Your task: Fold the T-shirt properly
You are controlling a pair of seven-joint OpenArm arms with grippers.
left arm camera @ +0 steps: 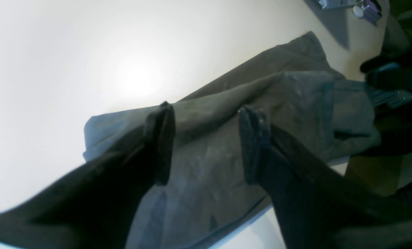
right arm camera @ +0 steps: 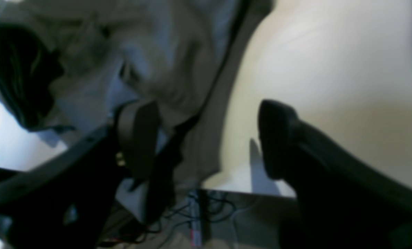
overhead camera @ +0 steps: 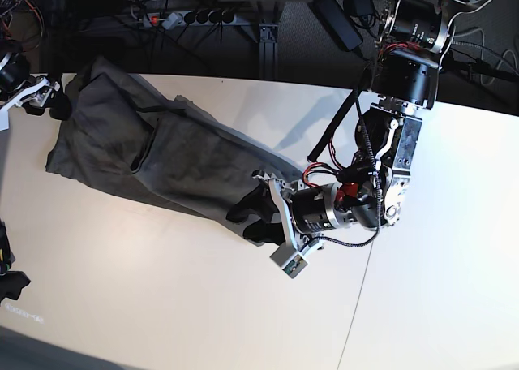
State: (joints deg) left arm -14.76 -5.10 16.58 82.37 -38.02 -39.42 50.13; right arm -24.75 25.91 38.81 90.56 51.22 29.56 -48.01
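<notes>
1. T-shirt (overhead camera: 203, 159) lies on the pale bench (overhead camera: 162, 289), in one long, loosely gathered bundle. In the base view it runs from the far left toward the middle, angling nearer as it goes right.
2. Its cloth is dark grey, plain and soft-looking, with a bluish cast where light catches it in the wrist views.
3. The middle stretch is fairly smooth, with broad, shallow creases and a rounded ridge along its far side.
4. At the left it turns messier: the layers spread, bunch and overlap unevenly, and one fold stands open in a dark hollow. Cloth there reaches the bench's far edge.
5. A lower layer peeks out as a narrow strip along part of the near side.
6. The left pincer (left arm camera: 206, 109) is open above the shirt's right part, cloth showing between its fingers; whether they touch it, I cannot tell.
7. The right pincer (right arm camera: 207, 112) is open too, by the rumpled left end, gripping nothing.
</notes>
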